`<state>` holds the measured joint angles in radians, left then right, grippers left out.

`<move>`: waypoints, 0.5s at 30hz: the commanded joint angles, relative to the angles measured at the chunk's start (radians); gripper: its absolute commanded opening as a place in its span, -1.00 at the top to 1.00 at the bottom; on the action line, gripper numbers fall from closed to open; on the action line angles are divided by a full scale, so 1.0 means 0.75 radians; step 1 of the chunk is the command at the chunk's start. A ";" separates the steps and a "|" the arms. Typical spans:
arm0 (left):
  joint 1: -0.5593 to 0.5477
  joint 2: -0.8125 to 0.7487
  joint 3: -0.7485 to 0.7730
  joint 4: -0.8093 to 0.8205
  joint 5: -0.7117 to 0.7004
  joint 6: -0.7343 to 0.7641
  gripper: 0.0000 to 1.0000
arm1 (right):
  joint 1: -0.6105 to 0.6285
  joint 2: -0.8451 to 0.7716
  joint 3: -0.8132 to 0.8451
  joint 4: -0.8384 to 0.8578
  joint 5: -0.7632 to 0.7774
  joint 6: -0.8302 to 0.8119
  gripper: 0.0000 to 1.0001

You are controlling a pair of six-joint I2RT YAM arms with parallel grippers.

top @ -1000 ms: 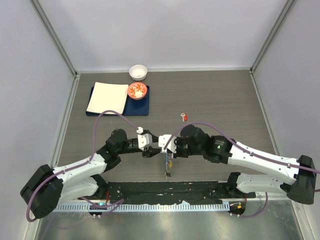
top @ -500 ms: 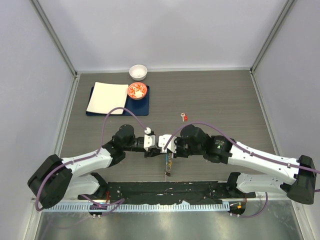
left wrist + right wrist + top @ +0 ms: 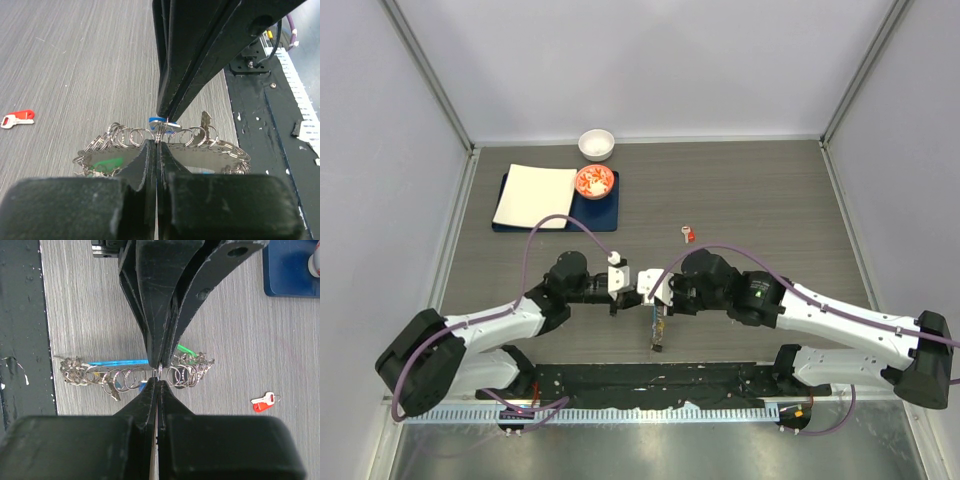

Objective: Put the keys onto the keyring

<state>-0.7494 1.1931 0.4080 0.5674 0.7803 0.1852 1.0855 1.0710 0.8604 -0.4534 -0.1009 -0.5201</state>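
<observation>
A robotics lab cell: plain pale wall panels [image 3: 650,60] and aluminium posts [image 3: 430,75] enclose a grey wood-grain worktop [image 3: 760,190] carrying two robot arms [image 3: 820,308].

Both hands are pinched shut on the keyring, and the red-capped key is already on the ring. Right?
No. The small red-capped metal key lies loose on the wood-grain table, apart from the thin metal keyring with its silver keys; the right wrist view shows it. The left hand and right hand are indeed pinched shut on that keyring.
</observation>
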 commanded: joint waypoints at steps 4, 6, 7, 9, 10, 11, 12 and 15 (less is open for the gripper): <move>0.009 -0.087 -0.094 0.280 -0.247 -0.308 1.00 | 0.007 -0.084 0.000 -0.007 0.000 0.041 0.99; 0.011 -0.114 -0.114 0.337 -0.294 -0.396 1.00 | 0.009 -0.078 -0.006 -0.015 -0.011 0.045 0.99; 0.009 -0.122 -0.123 0.348 -0.308 -0.425 1.00 | 0.007 -0.074 -0.008 -0.017 -0.013 0.045 0.99; 0.011 -0.147 -0.131 0.354 -0.345 -0.472 1.00 | 0.011 -0.068 -0.012 -0.015 -0.017 0.049 0.98; 0.009 -0.171 -0.137 0.354 -0.361 -0.486 1.00 | 0.011 -0.066 -0.012 -0.015 -0.019 0.049 0.99; 0.009 -0.183 -0.143 0.354 -0.376 -0.498 1.00 | 0.011 -0.064 -0.014 -0.013 -0.021 0.049 0.99; 0.011 -0.194 -0.145 0.348 -0.394 -0.501 1.00 | 0.011 -0.060 -0.018 -0.009 -0.021 0.049 0.98; 0.011 -0.247 -0.165 0.348 -0.437 -0.525 1.00 | 0.013 -0.054 -0.024 0.005 -0.019 0.053 0.99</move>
<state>-0.7544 1.0668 0.2935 0.7307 0.5827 -0.1566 1.0855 1.0439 0.8524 -0.4210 -0.0990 -0.5064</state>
